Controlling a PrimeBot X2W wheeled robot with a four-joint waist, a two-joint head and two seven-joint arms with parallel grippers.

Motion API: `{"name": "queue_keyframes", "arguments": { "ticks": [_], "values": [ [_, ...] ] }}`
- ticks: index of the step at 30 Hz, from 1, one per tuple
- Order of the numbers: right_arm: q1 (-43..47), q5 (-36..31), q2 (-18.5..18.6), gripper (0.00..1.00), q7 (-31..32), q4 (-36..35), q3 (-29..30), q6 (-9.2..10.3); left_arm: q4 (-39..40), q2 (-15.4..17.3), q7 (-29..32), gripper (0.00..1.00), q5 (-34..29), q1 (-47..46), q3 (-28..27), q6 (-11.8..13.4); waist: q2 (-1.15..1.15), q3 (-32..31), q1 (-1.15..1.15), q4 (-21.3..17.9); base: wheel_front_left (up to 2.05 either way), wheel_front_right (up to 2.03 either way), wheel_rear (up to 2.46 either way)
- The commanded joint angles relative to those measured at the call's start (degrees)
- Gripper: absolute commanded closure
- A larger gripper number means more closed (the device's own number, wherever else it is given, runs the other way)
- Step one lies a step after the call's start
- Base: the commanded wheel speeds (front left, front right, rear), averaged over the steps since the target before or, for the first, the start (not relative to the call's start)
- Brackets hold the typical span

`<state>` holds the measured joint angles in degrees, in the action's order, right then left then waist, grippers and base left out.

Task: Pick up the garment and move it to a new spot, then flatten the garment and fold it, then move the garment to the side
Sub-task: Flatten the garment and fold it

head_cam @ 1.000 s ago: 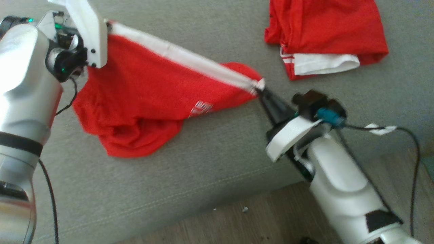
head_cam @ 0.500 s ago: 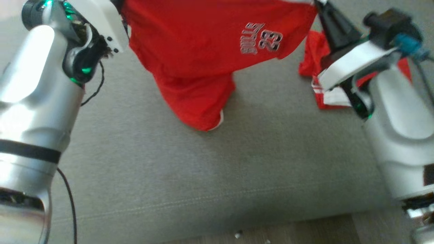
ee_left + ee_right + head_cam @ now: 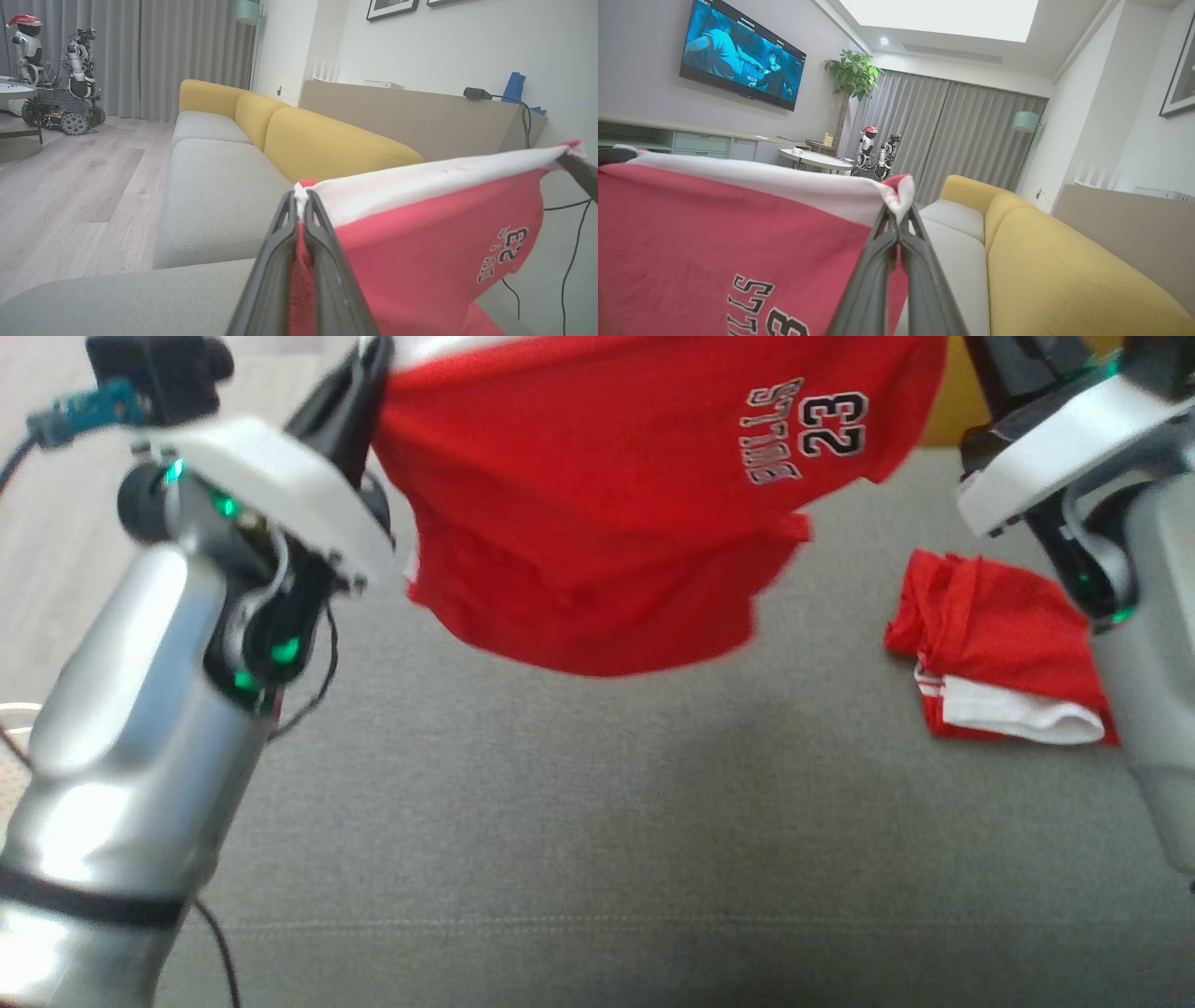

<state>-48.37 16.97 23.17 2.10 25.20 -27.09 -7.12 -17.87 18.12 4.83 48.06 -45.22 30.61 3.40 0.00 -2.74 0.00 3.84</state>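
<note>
We hold the red mesh shorts with white side stripe in the air over the grey fabric sofa seat (image 3: 560, 840), near its back edge. Our left gripper (image 3: 299, 198) and right gripper (image 3: 899, 212) each pinch 1 end of the stripe. The long axis runs taut between them, so neither arm is nearer.

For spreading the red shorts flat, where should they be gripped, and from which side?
The ends of the white side stripe, approached from either end. Left fingers and right fingers pinch there, so the stripe stretches straight and the shorts hang below.
</note>
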Motion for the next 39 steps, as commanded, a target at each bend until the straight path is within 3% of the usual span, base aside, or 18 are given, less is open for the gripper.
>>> {"name": "queue_keyframes", "arguments": {
  "ticks": [1, 6, 10, 14, 18, 25, 30, 32, 34, 39],
  "values": [
    [0.52, 0.22, 0.9, 1.0, 2.05, -4.16, 0.76, -0.36, 4.92, 3.52, 1.41, 1.0, 0.42, -0.88, -2.7, 1.41, 0.0, -1.45, 0.0, 1.24, 0.0, 0.0, 0.0],
    [3.99, -0.32, 2.73, 1.0, 9.65, -14.24, 2.95, -0.36, 16.51, 7.96, 5.94, 1.0, 0.79, 3.77, -3.71, 5.89, 0.0, -1.01, 0.0, 1.25, 0.0, 0.0, 0.0],
    [4.3, -0.15, 2.6, 1.0, 15.26, -19.65, 4.5, -0.36, 20.75, 10.85, 9.43, 1.0, 0.25, 3.99, -4.0, 8.06, 0.0, 0.8, 0.0, 0.37, 0.0, 0.0, 0.0],
    [0.76, 1.51, 1.63, 1.0, 19.28, -19.6, 3.93, -0.36, 20.04, 11.53, 13.23, 1.0, 0.13, 0.44, -3.01, 7.83, 0.0, 5.39, 0.0, -0.57, 0.0, 0.0, 0.0],
    [-7.67, 2.52, 1.44, 1.0, 19.46, -14.87, 0.64, -0.36, 14.76, 10.56, 13.88, 1.0, -1.85, -7.19, -2.13, 6.2, 0.0, 12.02, 0.0, -1.38, 0.0, 0.0, 0.0],
    [-23.05, 1.65, -1.61, 1.0, 11.33, -0.1, -3.51, -0.36, 0.51, 6.57, 8.97, 1.0, -5.24, -20.34, -2.24, 3.82, 0.0, 18.3, 0.0, -3.07, 0.0, 0.0, 0.0],
    [-32.28, -2.68, -5.79, 1.0, -1.62, 11.47, -2.06, -0.36, -9.74, 3.87, 0.14, 1.0, -8.52, -29.43, -3.3, 2.96, 0.0, 21.78, 0.0, -3.73, 0.0, 0.0, 0.0],
    [-33.88, -4.18, -7.7, 1.0, -6.82, 15.38, -0.63, -0.36, -13.09, 2.72, -3.41, 1.0, -8.9, -31.41, -3.53, 1.82, 0.0, 22.9, 0.0, -3.67, 0.0, 0.0, 0.0],
    [-34.09, -4.73, -9.91, 1.0, -11.39, 19.07, 1.57, -0.36, -15.8, 1.35, -6.29, 1.0, -7.88, -31.86, -3.71, -0.95, 0.0, 23.78, 0.0, -3.6, 0.0, 0.0, 0.0],
    [-30.06, -6.01, -14.22, 1.0, -15.43, 25.61, 0.24, -0.36, -21.58, -0.07, -10.62, 1.0, -8.69, -29.61, -1.68, -4.16, 0.0, 25.88, 0.0, -2.55, 0.0, 0.0, 0.0]
  ]
}}
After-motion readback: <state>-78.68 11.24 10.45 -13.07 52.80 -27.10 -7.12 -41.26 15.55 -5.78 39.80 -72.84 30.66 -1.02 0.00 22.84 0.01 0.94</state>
